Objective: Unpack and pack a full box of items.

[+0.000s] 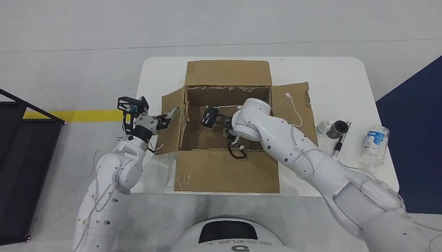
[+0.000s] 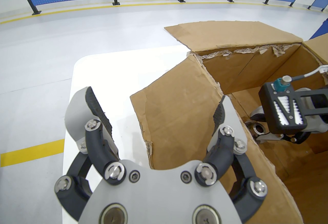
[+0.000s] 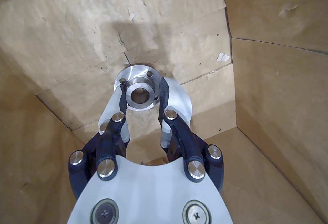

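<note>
Left gripper (image 1: 168, 117) sits at the box's left flap (image 2: 179, 96): jaws released, fingers spread wide, flap edge in the gap between them, nothing pinched. Box (image 1: 228, 176) stands open mid-table (image 1: 159, 72). In the top view the right gripper (image 1: 207, 118) is inside it, near the middle. The right wrist view resolves what the top view can't: the jaws are part open around a metal flange (image 3: 139, 90), one finger on each side of the hub, with the disc end past the fingertips toward the cardboard. Contact with the cardboard is unclear. The bore axis runs along the fingers, open end facing the wrist camera. Near the table's right edge are a white cable (image 1: 295, 110), two small containers (image 1: 323, 126) and a clear bottle (image 1: 373, 146).
</note>
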Controlling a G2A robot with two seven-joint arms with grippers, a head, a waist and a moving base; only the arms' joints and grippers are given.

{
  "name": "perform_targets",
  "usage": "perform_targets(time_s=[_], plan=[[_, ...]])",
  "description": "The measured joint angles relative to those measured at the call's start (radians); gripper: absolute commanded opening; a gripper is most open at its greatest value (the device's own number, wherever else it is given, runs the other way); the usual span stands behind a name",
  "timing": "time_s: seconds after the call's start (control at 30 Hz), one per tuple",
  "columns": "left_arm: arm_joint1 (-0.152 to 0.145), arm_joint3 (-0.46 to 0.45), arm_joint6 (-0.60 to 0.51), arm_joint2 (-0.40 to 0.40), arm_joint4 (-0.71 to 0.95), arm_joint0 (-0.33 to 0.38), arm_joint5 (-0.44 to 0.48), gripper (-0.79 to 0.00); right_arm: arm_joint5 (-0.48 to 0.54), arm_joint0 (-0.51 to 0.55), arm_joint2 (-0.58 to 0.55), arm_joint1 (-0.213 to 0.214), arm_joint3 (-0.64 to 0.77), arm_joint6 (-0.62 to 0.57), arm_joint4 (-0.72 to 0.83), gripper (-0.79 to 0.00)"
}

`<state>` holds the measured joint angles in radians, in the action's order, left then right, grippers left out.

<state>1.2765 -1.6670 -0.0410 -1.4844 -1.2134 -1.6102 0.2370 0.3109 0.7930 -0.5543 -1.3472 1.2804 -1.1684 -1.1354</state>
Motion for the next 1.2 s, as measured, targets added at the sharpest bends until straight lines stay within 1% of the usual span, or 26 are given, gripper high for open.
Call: perform_targets(time_s=[0.13,0.2,0.23,0.27,0.47,0.63,0.73,0.8,0.93,1.03,1.07,1.2], plan=[[0.0,0.0,0.0,0.0,0.0,0.0,0.0,0.0,0.002,-0.008,0.005,-0.01,-0.021,0.004,0.005,-0.557],[0.0,0.0,0.0,0.0,0.0,0.0,0.0,0.0,0.002,-0.014,0.007,-0.015,-0.034,0.001,0.005,-0.628],[0.0,0.0,0.0,0.0,0.0,0.0,0.0,0.0,0.001,-0.017,0.008,-0.017,-0.039,-0.003,0.004,-0.696],[0.0,0.0,0.0,0.0,0.0,0.0,0.0,0.0,0.0,-0.02,0.009,-0.02,-0.045,-0.008,0.004,-0.785],[0.0,0.0,0.0,0.0,0.0,0.0,0.0,0.0,0.0,-0.03,0.007,-0.03,-0.064,-0.028,0.011,-0.785],[0.0,0.0,0.0,0.0,0.0,0.0,0.0,0.0,0.001,-0.011,-0.038,-0.016,0.007,-0.007,0.018,-0.785],[0.0,0.0,0.0,0.0,0.0,0.0,0.0,0.0,-0.001,0.027,-0.096,0.009,0.098,0.012,0.003,-0.785],[0.0,0.0,0.0,0.0,0.0,0.0,0.0,0.0,-0.001,0.07,-0.15,0.032,0.184,0.014,-0.012,-0.785],[0.0,0.0,0.0,0.0,0.0,0.0,0.0,0.0,-0.019,0.184,-0.287,0.081,0.383,0.037,-0.056,-0.785],[0.0,0.0,0.0,0.0,0.0,0.0,0.0,0.0,-0.044,0.309,-0.427,0.118,0.559,0.108,-0.085,-0.785],[0.0,0.0,0.0,0.0,0.0,0.0,0.0,0.0,-0.05,0.365,-0.487,0.131,0.627,0.142,-0.09,-0.785],[0.0,0.0,0.0,0.0,0.0,0.0,0.0,0.0,-0.054,0.551,-0.692,0.163,0.812,0.257,-0.071,-0.785]])
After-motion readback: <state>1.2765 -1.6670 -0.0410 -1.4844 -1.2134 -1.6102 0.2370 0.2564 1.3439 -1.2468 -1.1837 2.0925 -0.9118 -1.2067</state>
